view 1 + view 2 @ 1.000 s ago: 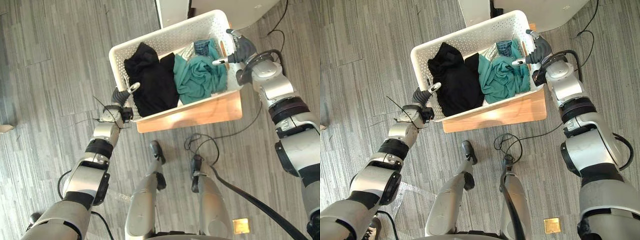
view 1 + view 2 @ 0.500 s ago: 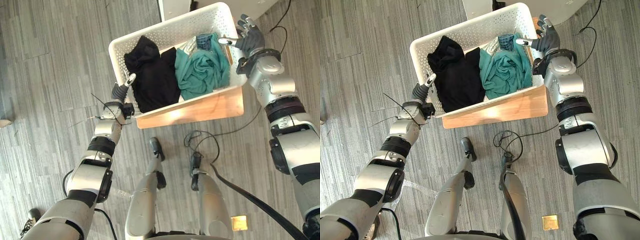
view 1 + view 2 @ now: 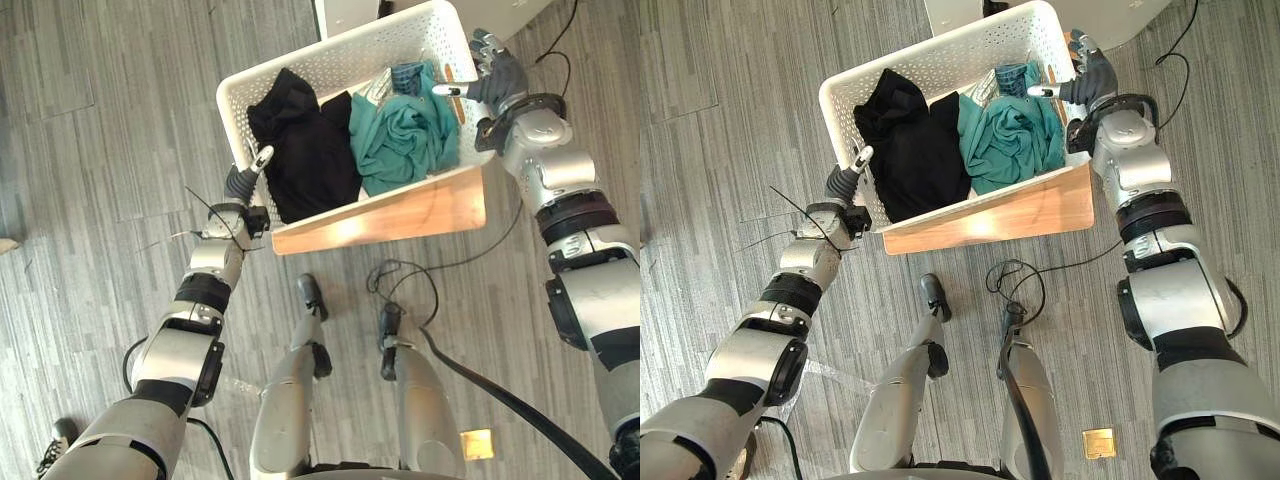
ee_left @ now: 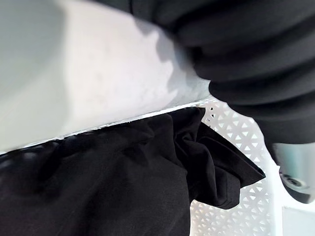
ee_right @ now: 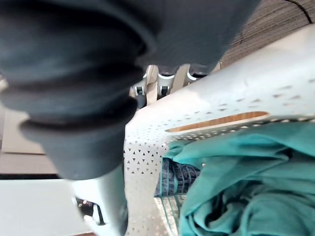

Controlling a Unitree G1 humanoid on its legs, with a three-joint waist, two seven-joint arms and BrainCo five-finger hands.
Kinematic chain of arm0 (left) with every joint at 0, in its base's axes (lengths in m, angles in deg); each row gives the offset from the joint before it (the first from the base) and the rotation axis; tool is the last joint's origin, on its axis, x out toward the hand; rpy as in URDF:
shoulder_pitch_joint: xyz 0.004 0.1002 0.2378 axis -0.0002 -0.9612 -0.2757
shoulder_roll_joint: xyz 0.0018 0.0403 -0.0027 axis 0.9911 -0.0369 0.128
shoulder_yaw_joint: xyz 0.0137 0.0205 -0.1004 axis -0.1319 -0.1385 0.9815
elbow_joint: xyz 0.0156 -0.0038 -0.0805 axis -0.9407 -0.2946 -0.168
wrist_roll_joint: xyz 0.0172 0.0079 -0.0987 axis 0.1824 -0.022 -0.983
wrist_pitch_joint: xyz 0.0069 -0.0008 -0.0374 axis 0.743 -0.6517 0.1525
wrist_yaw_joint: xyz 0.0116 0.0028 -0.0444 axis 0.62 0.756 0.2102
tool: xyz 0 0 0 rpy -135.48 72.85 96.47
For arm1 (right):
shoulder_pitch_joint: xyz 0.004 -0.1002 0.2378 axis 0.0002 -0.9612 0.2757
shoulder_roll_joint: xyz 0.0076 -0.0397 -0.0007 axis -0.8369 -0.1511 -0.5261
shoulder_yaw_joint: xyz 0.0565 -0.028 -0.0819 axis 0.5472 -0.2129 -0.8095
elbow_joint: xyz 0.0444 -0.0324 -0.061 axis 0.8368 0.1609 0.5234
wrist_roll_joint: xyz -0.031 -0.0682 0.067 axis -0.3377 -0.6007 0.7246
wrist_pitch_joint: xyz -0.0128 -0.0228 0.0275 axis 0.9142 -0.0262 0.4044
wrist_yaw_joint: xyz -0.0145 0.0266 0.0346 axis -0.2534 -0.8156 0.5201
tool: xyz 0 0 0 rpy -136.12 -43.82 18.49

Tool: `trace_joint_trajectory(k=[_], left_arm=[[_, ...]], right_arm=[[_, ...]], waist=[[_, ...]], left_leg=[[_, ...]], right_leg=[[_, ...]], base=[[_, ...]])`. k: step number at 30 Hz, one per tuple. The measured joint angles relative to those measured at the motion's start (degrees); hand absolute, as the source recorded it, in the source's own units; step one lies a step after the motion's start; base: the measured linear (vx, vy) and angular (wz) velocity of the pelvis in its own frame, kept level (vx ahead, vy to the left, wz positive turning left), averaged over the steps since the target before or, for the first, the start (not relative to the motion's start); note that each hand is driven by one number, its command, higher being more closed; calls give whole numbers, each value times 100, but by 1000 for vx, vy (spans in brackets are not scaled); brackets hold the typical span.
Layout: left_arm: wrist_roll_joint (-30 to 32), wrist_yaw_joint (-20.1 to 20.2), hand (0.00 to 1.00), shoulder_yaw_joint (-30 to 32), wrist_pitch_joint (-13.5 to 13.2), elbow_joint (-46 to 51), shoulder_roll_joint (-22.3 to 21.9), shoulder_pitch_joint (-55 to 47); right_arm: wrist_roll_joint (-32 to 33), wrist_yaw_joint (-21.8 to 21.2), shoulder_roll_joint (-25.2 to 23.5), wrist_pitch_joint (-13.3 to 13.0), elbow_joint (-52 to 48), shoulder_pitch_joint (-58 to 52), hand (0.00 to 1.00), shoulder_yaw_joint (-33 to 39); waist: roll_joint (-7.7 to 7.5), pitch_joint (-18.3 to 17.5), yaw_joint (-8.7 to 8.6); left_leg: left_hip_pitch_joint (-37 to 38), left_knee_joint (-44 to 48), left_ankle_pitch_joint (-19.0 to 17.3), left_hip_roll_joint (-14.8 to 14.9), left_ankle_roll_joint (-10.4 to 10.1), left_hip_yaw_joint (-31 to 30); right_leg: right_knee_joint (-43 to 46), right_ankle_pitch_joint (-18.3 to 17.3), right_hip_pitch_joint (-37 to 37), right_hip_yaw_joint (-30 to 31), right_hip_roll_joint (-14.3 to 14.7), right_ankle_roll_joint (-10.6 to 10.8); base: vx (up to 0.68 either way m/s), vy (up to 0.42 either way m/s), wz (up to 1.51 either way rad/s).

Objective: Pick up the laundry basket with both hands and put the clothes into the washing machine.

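I see one white basket [image 3: 330, 70] between both hands, tilted above one wooden stand [image 3: 400, 215]. At least four pieces of clothing lie in it. The black garment [image 3: 305, 160] is toward the left end and the teal garment [image 3: 405, 140] is touching it on the right. My right hand [image 3: 500, 75] is open at the right end wall, thumb inside and fingers outside. My left hand [image 3: 240, 188] sits at the left end with its thumb over the rim, but I cannot tell its grip. The plaid piece [image 3: 405, 75] lies just beside the right thumb.
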Motion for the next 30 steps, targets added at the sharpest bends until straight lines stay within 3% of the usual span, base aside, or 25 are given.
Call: trace_joint_trajectory(k=[6,13,24,30], left_arm=[[3,20,0,-180,-15,3,73,-4],[-14,229,0,-210,-11,-14,161,50],[-14,361,0,-424,194,-79,386,216],[-28,365,0,-606,169,-186,465,404]], right_arm=[[-217,-427,222,56,163,32,0,-555],[-125,-583,373,-2,281,224,0,-882],[1337,-646,649,63,212,280,0,-1438],[2242,-507,750,-130,221,266,0,-1416]], waist=[[5,1,7],[12,-4,-2],[14,-5,30],[17,-6,135]], left_leg=[[-10,1,0,-15,0,-35],[-98,0,0,-57,1,-84],[-114,-4,-1,-43,1,-76],[-182,-3,44,-29,61,-19]], right_leg=[[45,-27,-11,-34,-17,-16],[281,-151,-173,-141,-102,-61],[299,-154,-193,-159,-97,-63],[317,-153,-302,-134,-87,-63]], base=[[-3,-7,1],[-16,-20,6],[0,0,0],[1,-11,-3]])
